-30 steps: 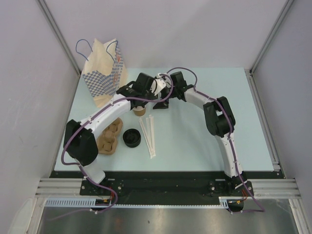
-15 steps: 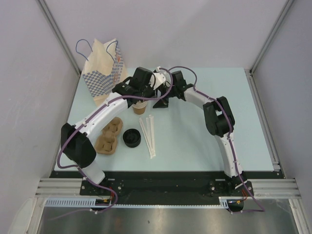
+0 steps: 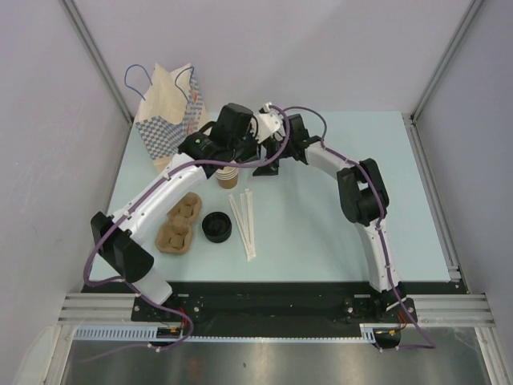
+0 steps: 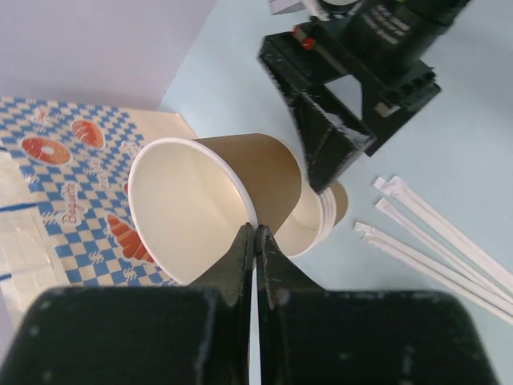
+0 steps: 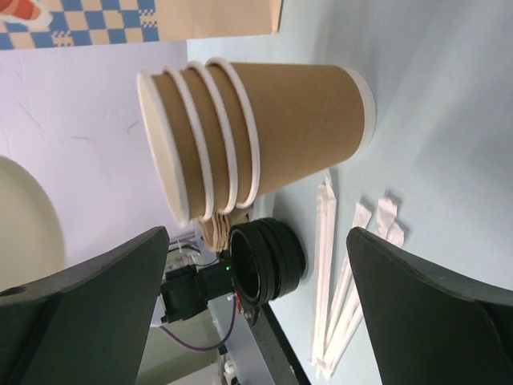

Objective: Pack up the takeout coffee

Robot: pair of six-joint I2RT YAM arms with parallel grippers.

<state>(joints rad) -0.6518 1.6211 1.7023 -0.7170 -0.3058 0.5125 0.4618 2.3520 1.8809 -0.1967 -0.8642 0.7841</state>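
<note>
No lidded coffee cup is in view. My left gripper (image 4: 255,233) is shut on the rim of a single lidless tan paper cup (image 4: 216,196), which it holds tilted above the stack of lidless cups (image 4: 327,212). From above, the left gripper (image 3: 225,159) hangs over that stack (image 3: 228,179). My right gripper (image 3: 268,167) is open just right of the stack. In the right wrist view the stack (image 5: 256,128) stands ahead of its spread fingers (image 5: 120,281), and the gripper (image 5: 256,237) holds nothing.
A checked paper bag (image 3: 164,112) stands at the back left. A pulp cup carrier (image 3: 178,224) and a pile of loose black lids (image 3: 216,227) lie in front of the stack. Wrapped straws (image 3: 244,220) lie to the right of the lids.
My left arm has stretched farther back and swung its elbow left, drawing the single cup up off the stack. The right arm has barely moved.
</note>
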